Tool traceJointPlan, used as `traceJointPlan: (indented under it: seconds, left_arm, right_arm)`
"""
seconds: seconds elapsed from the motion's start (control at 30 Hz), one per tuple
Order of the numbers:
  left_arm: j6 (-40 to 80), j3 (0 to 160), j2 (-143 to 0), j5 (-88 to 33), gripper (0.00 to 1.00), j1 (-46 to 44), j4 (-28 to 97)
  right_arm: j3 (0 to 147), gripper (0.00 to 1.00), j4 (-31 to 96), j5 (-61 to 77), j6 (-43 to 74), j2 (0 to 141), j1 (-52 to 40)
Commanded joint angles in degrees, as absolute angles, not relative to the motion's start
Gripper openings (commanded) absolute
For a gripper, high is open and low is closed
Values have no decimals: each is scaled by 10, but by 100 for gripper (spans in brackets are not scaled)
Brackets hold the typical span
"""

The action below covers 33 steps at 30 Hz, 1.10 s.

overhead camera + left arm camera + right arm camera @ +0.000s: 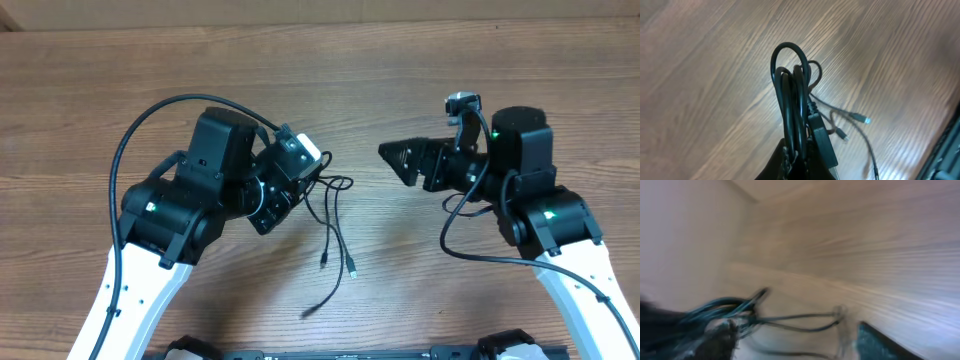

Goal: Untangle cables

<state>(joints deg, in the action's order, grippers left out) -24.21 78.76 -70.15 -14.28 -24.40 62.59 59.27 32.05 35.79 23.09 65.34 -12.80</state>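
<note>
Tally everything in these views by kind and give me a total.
Black cables: 2, tangled in one bundle
Grippers: 2, the left gripper and the right gripper
Wooden table: 1
Total: 5

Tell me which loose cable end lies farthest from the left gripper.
The lone end of the long curving strand, lowest in the overhead view. The other two ends lie side by side, nearer the left gripper.
</note>
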Motion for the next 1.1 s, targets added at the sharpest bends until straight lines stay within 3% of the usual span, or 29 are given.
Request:
traceJointPlan:
  seconds: [0.0,0.03,0.13,0.27,0.57,0.93,1.07]
  left_arm:
    - [-300,795,-701,-129,4,-248,623]
    - [-301,795,-700,-135,4,-248,622]
    - [-301,795,-701,-167,4,-248,616]
    - [-301,795,-700,-206,4,-248,607]
    - [-303,795,-700,-217,4,-248,598]
    - [-329,795,-700,-268,4,-248,600]
    - [-333,795,-700,-268,4,-248,598]
  right_arm:
    - [608,68,317,512,344,654,-122]
    - [608,68,316,531,374,656,-122]
    - [608,50,316,563,454,668,-130]
    - [608,50,316,571,509,686,-150]
    - [607,35,292,504,575,757,-184]
    - [607,34,186,499,691,781,-190]
    - [607,25,181,503,707,781,-190]
